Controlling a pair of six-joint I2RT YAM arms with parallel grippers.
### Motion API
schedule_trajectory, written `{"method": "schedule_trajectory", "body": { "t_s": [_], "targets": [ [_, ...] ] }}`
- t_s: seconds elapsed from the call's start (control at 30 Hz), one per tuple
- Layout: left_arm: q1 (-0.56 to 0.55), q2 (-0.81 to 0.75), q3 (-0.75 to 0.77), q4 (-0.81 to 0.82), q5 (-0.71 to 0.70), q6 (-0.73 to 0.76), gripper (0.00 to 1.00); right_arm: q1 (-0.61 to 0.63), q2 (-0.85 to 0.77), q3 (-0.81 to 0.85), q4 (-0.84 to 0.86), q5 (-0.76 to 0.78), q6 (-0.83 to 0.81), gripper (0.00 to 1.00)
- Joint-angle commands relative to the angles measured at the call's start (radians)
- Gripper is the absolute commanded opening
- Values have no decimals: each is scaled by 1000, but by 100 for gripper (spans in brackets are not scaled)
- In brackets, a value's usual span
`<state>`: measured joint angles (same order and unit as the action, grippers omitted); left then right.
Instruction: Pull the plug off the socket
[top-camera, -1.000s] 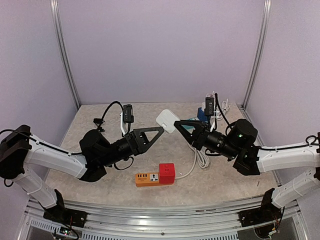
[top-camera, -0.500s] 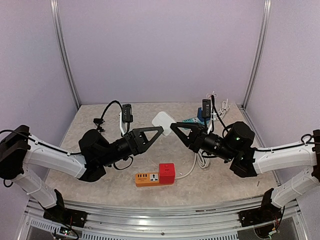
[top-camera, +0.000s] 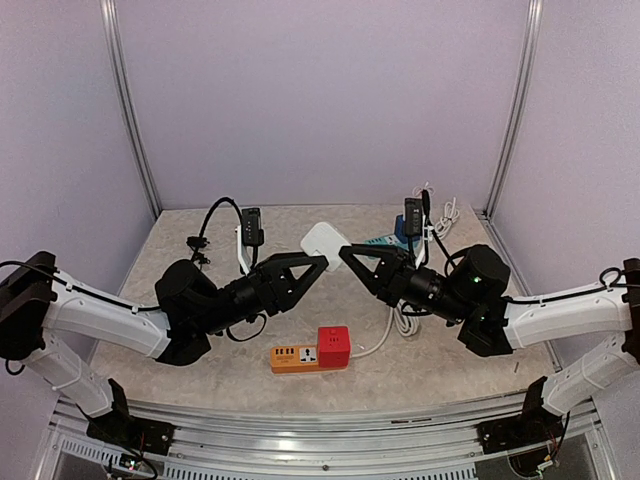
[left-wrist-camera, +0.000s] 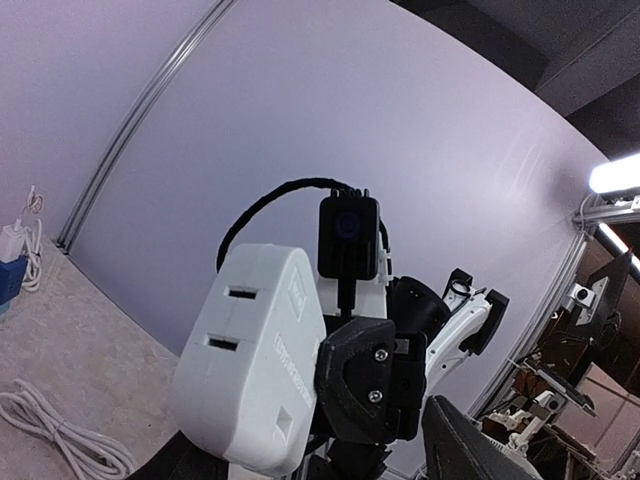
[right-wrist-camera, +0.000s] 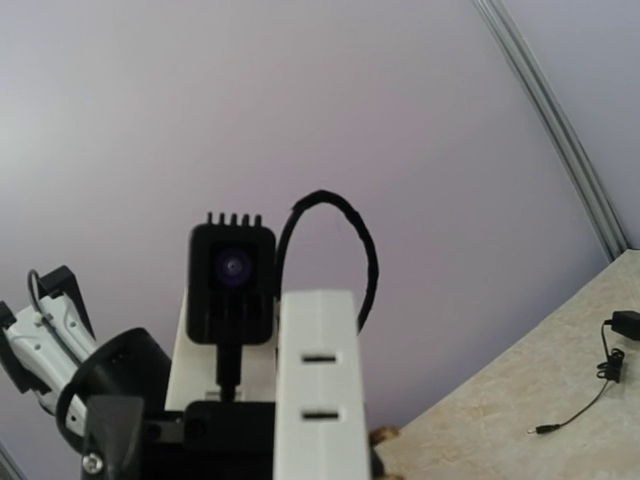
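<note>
Now, toward the far left corner of the table (top-camera: 455, 375), a thin black lead (top-camera: 193, 243) lies on the surface. Next to the right, the left gripper (top-camera: 316, 267) is raised above the middle of the table. Its jaws stand partly open and straddle the white adapter block (top-camera: 322, 240) without gripping it. In the left wrist view one of its fingers (left-wrist-camera: 470, 450) stands apart from the block, while contact on the other side cannot be told.

The block hangs in the air above the table's middle, between the two grippers. The face toward the left wrist camera has two slots. No plug sits in them.

Below it, near the near edge, an orange power strip (top-camera: 298, 357) with a red end (top-camera: 334, 345) lies flat.

From the right, the right gripper (top-camera: 350, 256) has its jaws closed on the block. One black finger (left-wrist-camera: 365, 385) presses against the block's side, and the right wrist view shows the block edge-on at its jaws.

Further right, a coiled white cable (top-camera: 403, 318) runs from the strip's red end. A blue item (top-camera: 398, 230) sits near the far right corner.
</note>
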<state>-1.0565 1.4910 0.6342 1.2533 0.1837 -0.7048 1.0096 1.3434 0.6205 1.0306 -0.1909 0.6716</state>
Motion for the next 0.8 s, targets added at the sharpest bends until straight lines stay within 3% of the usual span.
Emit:
{"method": "schedule_trajectory", "body": {
  "t_s": [0.0, 0.77],
  "targets": [
    [-31, -28, 20, 62, 83, 37, 64, 12, 37, -11, -58, 4, 0, 0],
    [-66, -43, 66, 24, 193, 116, 59, 12, 65, -22, -48, -1, -2, 0]
  ]
}}
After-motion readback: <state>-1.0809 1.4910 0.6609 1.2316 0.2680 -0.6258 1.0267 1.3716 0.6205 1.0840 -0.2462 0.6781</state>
